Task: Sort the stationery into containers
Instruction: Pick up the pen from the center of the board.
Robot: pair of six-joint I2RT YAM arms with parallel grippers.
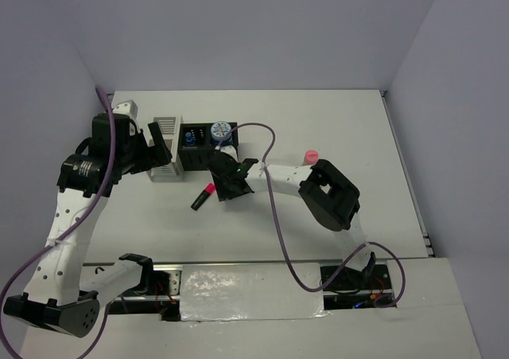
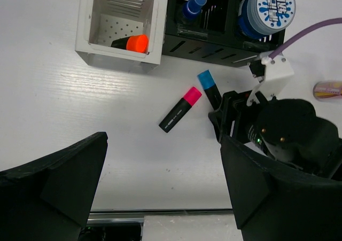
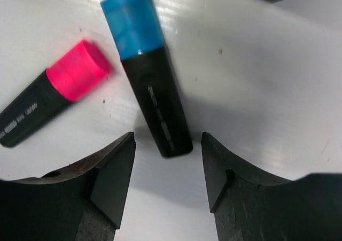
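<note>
The right claw (image 3: 167, 166) is seen spread open and lowered to the white worktop (image 3: 278, 80), one finger on each side of the black end of a blue-capped highlighter (image 3: 149, 86); a narrow gap is seen on both sides, so nothing is gripped. In the right wrist view the blue cap is pointed towards 11 o'clock. A pink-capped highlighter (image 3: 48, 102) is laid at 9 o'clock of it, with the pink cap close to the blue one's body and the black end angled away towards 8 o'clock. The left claw (image 2: 160, 187) is held wide open above the worktop, and nothing is held in it. In the left wrist view two slatted organizers are set side by side at 12 o'clock of both highlighters. An orange-capped highlighter (image 2: 131, 42) is laid inside the white organizer (image 2: 85, 32), in the one compartment that shows. The black organizer (image 2: 203, 43) is placed at 3 o'clock of the white one; a blue-capped bottle (image 2: 192, 3) is stood in its 9 o'clock compartment and a round blue-and-white tub (image 2: 270, 6) is lodged in its 3 o'clock compartment. A pink container (image 2: 327, 90) is stood on the worktop at 3 o'clock of the right claw, apart from everything else.
</note>
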